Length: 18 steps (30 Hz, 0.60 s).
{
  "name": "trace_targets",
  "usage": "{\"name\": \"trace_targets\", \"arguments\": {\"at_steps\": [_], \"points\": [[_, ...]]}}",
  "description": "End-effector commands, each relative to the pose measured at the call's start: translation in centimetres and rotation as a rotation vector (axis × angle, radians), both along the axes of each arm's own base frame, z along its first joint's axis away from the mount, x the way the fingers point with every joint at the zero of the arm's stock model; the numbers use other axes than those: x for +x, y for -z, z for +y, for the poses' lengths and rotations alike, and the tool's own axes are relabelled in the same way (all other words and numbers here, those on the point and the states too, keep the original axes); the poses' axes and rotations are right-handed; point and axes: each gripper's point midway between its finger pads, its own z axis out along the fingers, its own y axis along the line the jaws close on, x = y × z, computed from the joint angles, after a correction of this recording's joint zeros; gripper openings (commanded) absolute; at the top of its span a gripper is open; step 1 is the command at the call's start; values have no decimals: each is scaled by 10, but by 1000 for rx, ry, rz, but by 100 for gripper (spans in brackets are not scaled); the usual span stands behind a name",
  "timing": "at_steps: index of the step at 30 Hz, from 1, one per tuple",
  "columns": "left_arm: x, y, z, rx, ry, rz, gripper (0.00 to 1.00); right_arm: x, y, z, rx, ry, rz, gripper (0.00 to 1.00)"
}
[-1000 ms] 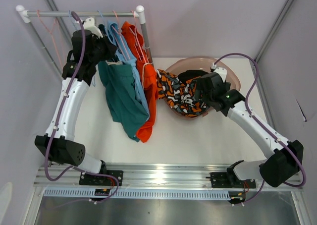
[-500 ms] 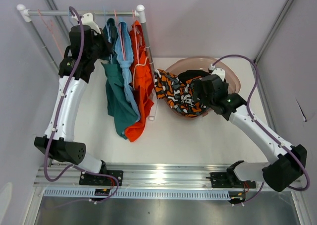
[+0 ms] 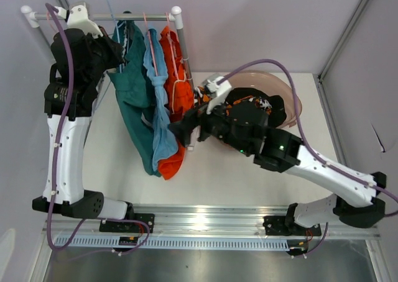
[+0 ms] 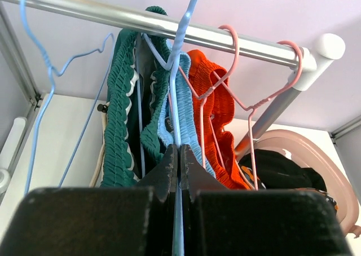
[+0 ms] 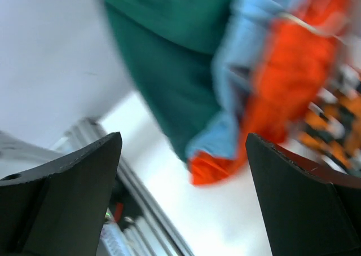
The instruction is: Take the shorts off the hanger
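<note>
Teal shorts (image 3: 134, 102), light blue shorts (image 3: 160, 102) and orange shorts (image 3: 177, 92) hang from the rail (image 3: 124, 16). My left gripper (image 3: 117, 46) is high by the rail, shut on the thin blue hanger (image 4: 181, 58). In the left wrist view the wire runs up between the closed fingers (image 4: 169, 163) and past the rail (image 4: 169, 26). Which shorts that hanger carries is unclear. My right gripper (image 3: 173, 130) is open beside the lower hems; its wrist view is blurred, showing teal shorts (image 5: 169, 53), light blue shorts (image 5: 242, 87) and orange shorts (image 5: 287, 81) ahead of the gripper (image 5: 183, 171).
A pink basin (image 3: 292, 99) at the back right holds black shorts (image 3: 249, 102) and patterned shorts (image 3: 205, 99). Pink hangers (image 4: 231, 70) and an empty blue hanger (image 4: 39, 70) sit on the rail. The rack's white post (image 3: 180, 46) stands beside the orange shorts.
The left gripper shut on the blue hanger and rose up and left. The right arm swung left from the basin to the hanging shorts, staying open. The teal shorts shifted a little left.
</note>
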Motion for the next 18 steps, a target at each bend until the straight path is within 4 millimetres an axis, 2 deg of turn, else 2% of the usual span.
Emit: {"name": "trace_targets", "arguments": {"at_steps": [1,2,3,4,5,8,10,13,14,16,17,18], "points": [[-19,-37,1,-19,0,-118,0,-15,-37,55,57,-72,-94,99],[-19,-35,1,-20,0,-112,0,-16,-23,69,26,-77,-87,99],[-21,-35,2,-21,0,-112,0,-17,-36,78,51,-74,-96,100],[-23,-36,2,-25,1,-117,0,-16,-17,102,13,-82,-83,99],[-24,-35,1,-25,3,-115,0,-23,-15,115,10,-103,-82,100],[-25,-34,1,-26,7,-110,0,-27,-2,154,1,-112,-82,99],[-27,-35,1,-29,9,-110,0,-19,10,172,0,-64,-79,99],[-33,-37,0,-38,16,-114,0,-2,17,181,34,34,-89,99],[-35,-38,0,-41,17,-117,0,3,32,190,22,51,-84,100],[-41,-40,0,-47,22,-121,0,13,41,199,36,95,-95,99],[-44,-41,1,-49,20,-124,0,17,56,208,17,110,-94,99],[-46,-41,2,-50,16,-121,0,19,63,213,6,120,-98,100]]}}
